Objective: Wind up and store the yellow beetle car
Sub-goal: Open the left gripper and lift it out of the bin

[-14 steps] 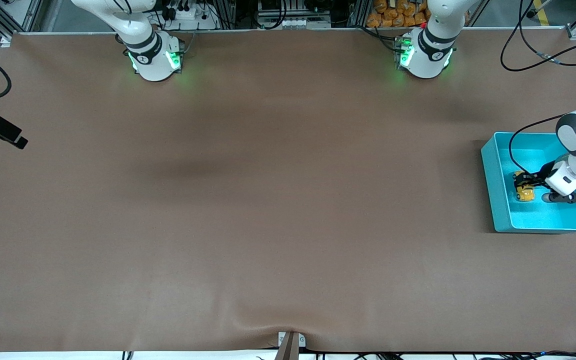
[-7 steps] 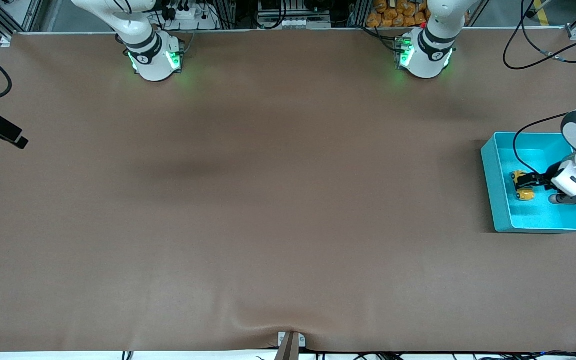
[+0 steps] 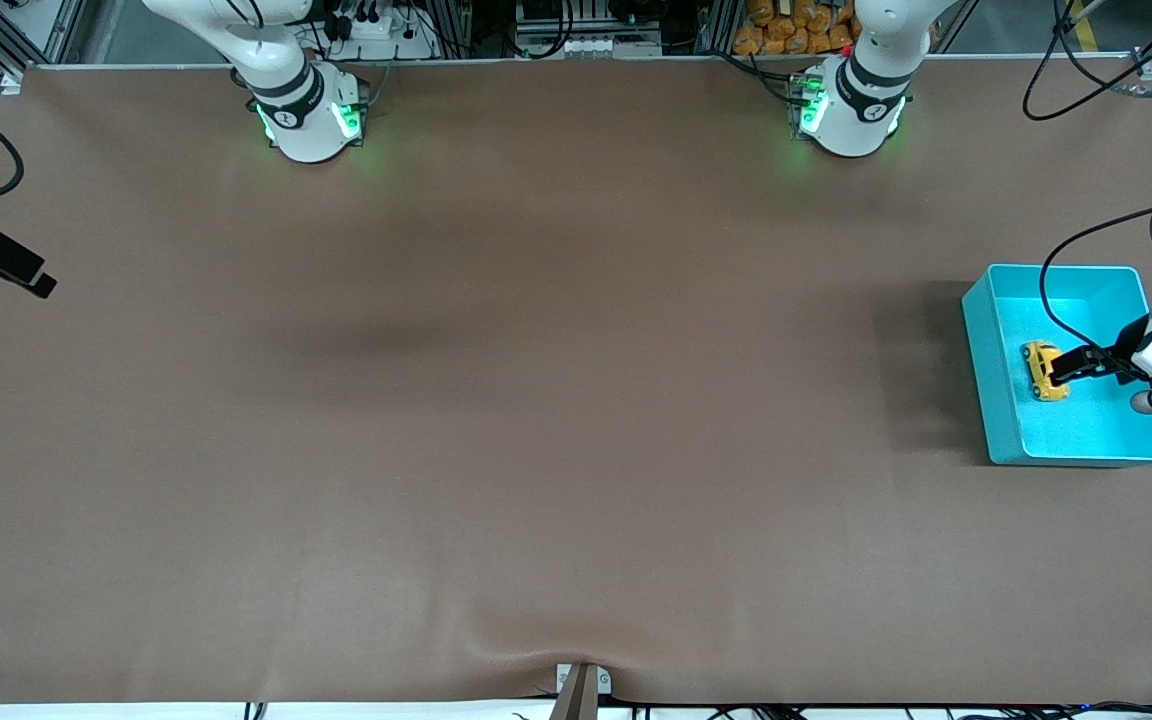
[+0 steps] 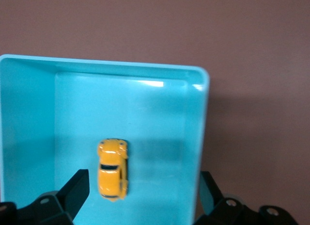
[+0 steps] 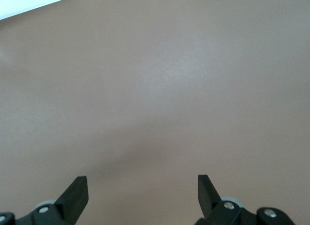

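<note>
the yellow beetle car (image 3: 1044, 370) is seen lying on the floor of the teal bin (image 3: 982, 380), which stands on the desk (image 3: 536, 400) at the left arm's end. in the left wrist view the car (image 4: 113, 175) is shown upright on its wheels, roof up, well apart from the bin's walls (image 4: 196, 137) and touched by nothing

the left gripper (image 3: 1076, 366) is held over the inside of the bin, well above the car. its fingers (image 4: 77, 188) are spread wide, and nothing is held between them; in the left wrist view the car is seen close to one finger, with a gap of bare teal floor between them, while the other finger (image 4: 209, 186) is seen over the bin's wall. no contact between fingers and car can be made out

the right gripper (image 3: 6, 268) is found at the right arm's end of the desk, near the desk's edge, where that arm waits. in the right wrist view its fingers (image 5: 77, 191) are shown wide apart, with only the bare brown desk surface (image 5: 160, 89) below them and nothing gripped

the rest of the desk is covered by a brown mat, with a slight wrinkle (image 3: 576, 655) at the edge nearest the front camera
</note>
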